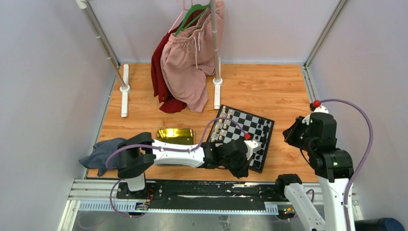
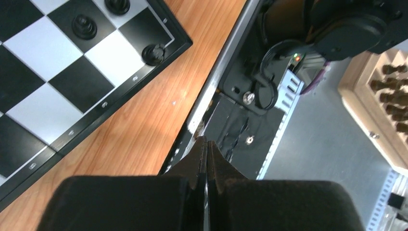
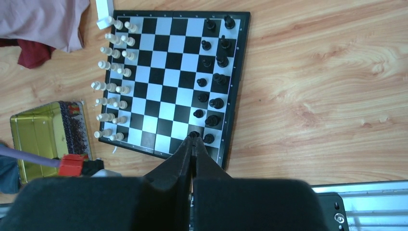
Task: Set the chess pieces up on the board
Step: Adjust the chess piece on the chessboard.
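- The board lies flat on the wooden desk, near its front edge and a little right of centre in the top view.
- The black chess pieces stand upright in the two rows along one side of the board, one to a square where I can make them out.
- The cream pieces fill the two rows along the opposite side, the side nearer the yellow-green tray, which sits on the desk just beside the board.
- My left end effector has its fingers pressed together with nothing between them. In its wrist view the tips hang over the front edge of the desk, just off the board's corner, where a few black pieces stand on the edge squares.
- My right end effector is likewise closed up tight and holds nothing. From above, that arm stands off to the right of the board, apart from it.
- A pink garment hangs from the rack at the back of the desk.
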You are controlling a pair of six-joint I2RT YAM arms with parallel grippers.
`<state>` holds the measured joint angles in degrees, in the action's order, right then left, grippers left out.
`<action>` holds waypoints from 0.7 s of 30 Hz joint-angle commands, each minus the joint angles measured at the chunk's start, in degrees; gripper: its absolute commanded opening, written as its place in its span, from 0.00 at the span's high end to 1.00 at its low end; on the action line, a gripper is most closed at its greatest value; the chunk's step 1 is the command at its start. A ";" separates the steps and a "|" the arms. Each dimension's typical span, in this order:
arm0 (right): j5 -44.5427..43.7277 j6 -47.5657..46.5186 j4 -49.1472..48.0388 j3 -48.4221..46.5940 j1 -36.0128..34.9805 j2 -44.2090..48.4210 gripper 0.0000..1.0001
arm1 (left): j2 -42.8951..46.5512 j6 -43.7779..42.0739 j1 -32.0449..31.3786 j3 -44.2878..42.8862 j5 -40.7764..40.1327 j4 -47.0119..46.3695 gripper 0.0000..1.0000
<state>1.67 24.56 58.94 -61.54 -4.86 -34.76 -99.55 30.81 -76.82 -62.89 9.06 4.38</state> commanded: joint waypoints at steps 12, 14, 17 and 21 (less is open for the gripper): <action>-4.52 1.60 -3.33 -3.18 -0.85 -0.66 1.00 | -7.01 3.76 0.01 -0.61 -3.43 -14.46 1.00; -4.51 1.56 -3.37 -3.24 -0.85 -0.57 1.00 | -7.67 3.67 0.00 -0.70 -4.28 -14.66 1.00; -4.35 1.55 -3.31 -3.27 -0.83 -0.41 1.00 | -8.48 3.67 0.00 -0.72 -5.87 -15.33 1.00; -4.04 1.49 -3.30 -3.15 -0.85 -0.32 1.00 | -9.60 3.91 0.01 -0.68 -7.76 -16.59 1.00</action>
<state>-1.61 25.78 55.68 -63.44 -4.86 -35.46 -107.77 34.50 -76.79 -62.89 4.47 -9.08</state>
